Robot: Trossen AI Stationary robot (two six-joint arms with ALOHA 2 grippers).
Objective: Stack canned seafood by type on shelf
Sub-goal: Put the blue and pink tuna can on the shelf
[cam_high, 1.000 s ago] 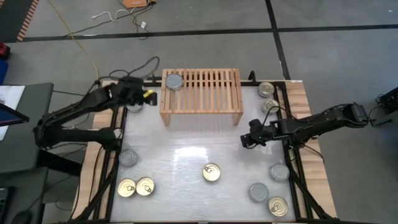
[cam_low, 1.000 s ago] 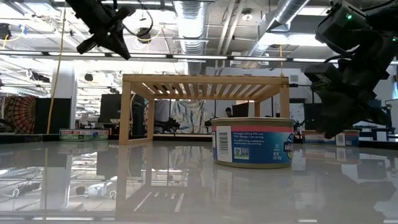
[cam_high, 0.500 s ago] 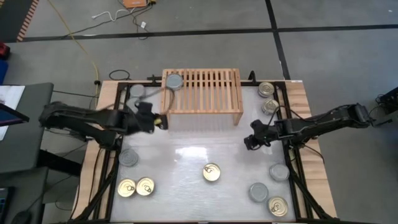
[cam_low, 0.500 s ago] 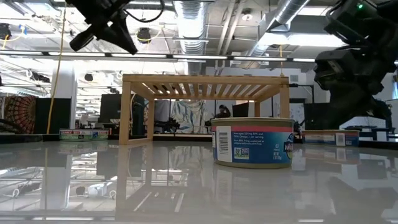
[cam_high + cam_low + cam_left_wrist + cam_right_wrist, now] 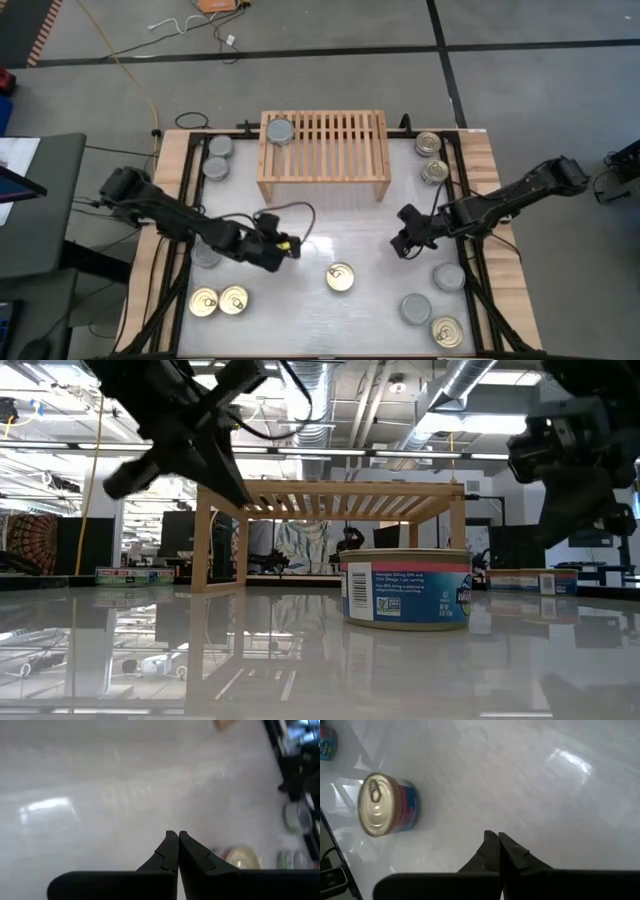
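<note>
The light-wood shelf (image 5: pixel 323 150) stands at the table's far middle, and one silver-topped can (image 5: pixel 280 131) rests on its slats near the left end. The other canned seafood sits on the table. A gold-topped can (image 5: pixel 340 277) is in the near middle, also in the low view (image 5: pixel 407 588). My left gripper (image 5: pixel 291 243) hovers shut just left of that can. My right gripper (image 5: pixel 400 246) hovers shut to its far right. Neither holds anything.
Two silver cans (image 5: pixel 218 158) lie left of the shelf, and two gold ones (image 5: pixel 431 158) lie right of it. A silver can (image 5: pixel 207 255) and two gold cans (image 5: pixel 219 300) are near left. Three more cans (image 5: pixel 432 308) are near right.
My left gripper has swung from beside the shelf's left end toward the near edge and the right, ending over the table's middle, still shut. My right gripper has drifted a little toward the near edge. No can has moved.
</note>
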